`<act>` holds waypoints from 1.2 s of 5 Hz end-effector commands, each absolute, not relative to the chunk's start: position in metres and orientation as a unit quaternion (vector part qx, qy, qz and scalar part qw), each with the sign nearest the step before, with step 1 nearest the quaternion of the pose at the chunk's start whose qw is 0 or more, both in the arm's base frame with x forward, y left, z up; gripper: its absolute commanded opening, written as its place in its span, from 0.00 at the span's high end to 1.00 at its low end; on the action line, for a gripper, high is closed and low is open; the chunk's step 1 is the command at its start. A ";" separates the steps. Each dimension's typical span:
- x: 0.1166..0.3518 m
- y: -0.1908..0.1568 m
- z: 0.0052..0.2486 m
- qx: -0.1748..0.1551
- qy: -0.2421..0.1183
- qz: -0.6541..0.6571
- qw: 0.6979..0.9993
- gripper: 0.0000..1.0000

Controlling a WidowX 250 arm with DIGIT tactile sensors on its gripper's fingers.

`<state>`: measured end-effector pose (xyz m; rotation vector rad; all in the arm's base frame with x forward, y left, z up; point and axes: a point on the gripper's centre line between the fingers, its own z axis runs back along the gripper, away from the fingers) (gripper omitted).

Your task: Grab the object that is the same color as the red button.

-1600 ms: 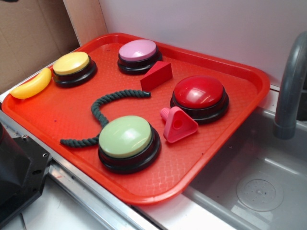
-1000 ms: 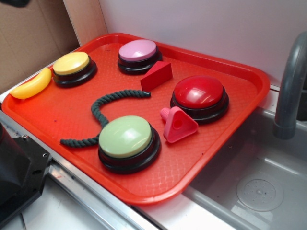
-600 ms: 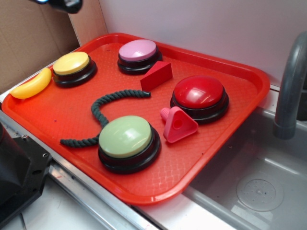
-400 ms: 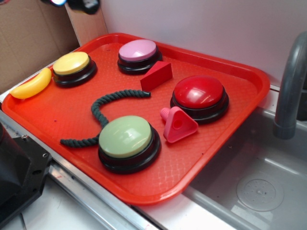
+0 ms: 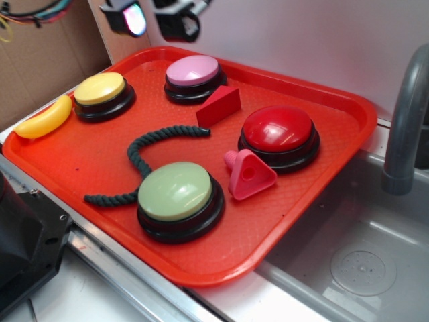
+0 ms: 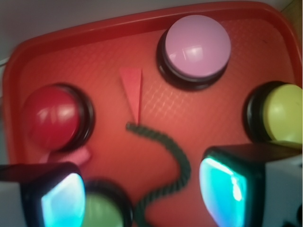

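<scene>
the red wedge block (image 5: 219, 106) lies flat on the red tray (image 5: 322, 181), between the pink button (image 5: 193, 71) and the red button (image 5: 278, 129), close to both but touching neither as far as i can tell. in my wrist view the wedge (image 6: 132, 92) sits above and between my two fingers, well ahead of them, its narrow tip pointing toward me. the red button (image 6: 49, 117) is to its left in that view, the pink button (image 6: 196, 44) up and to its right, and the yellow button (image 6: 282, 114) at the right edge.

my gripper (image 5: 155, 18) hangs high at the top of the exterior view, above the far left part of the tray, well apart from the wedge. my jaws stand wide apart; the finger pads (image 6: 62, 203) show at the lower corners of the wrist view with open tray between them. they hold nothing and touch nothing.

the dark rope (image 6: 173, 165) curls from just below the wedge tip down between my fingers. the green button (image 5: 175, 192) sits at the near side of the tray, the pink triangular piece (image 5: 249, 174) just in front of the red button. a yellow banana (image 5: 44, 119) rests on the left rim of the tray.
</scene>
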<state>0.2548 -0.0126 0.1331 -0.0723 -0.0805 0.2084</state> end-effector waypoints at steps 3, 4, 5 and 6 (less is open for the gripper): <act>0.305 -0.013 0.075 -0.007 -0.055 0.163 0.985 0.00; 0.307 -0.011 0.060 0.003 -0.045 0.173 0.984 0.00; 0.309 -0.011 0.050 0.006 -0.039 0.181 0.983 0.00; 0.312 -0.011 0.042 0.015 -0.034 0.182 0.983 0.00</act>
